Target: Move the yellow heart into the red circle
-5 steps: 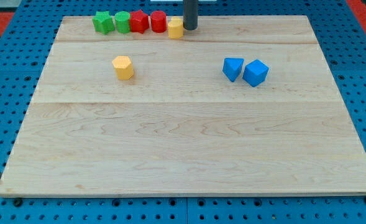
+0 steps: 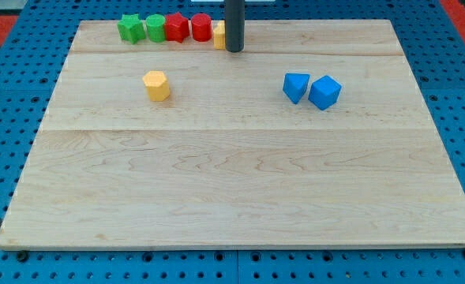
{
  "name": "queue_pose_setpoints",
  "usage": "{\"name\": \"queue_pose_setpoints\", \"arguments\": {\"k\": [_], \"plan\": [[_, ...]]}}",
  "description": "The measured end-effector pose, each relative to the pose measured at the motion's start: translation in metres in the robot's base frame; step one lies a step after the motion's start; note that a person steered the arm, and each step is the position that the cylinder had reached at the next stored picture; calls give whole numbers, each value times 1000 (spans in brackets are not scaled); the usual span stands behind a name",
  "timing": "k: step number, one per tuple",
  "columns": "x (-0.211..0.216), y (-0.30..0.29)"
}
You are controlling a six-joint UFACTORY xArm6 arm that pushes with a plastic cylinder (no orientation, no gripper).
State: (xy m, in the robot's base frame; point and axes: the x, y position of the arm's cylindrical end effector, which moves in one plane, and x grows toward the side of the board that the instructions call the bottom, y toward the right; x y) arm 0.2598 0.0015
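While your rod stands at the view's top edge of the board, note that it carries no gripper, so nothing opens or closes; contact is by my tip alone. The yellow heart sits just to the view's left of the tip, partly hidden behind the rod and apparently touching it. The red circle lies immediately beyond the heart on that same side, and the two look already in contact or nearly so; the rod does not hide the seam.

Judgement: the step is close to finished. Press leftward in the view, slowly, through the heart's middle, so it does not rotate off and slip past the circle. Stop as soon as they seat; the red block and two green blocks continue the row further from the tip and would be shunted. The yellow block and blue blocks lie well below the tip, clear of the push.
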Motion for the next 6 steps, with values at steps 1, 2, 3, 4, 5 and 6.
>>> {"name": "queue_pose_setpoints", "arguments": {"k": [1, 2, 3, 4, 5, 6], "plan": [[-18, 0], [-32, 0], [-33, 0], [-33, -7], [-33, -7], [-14, 19]]}}
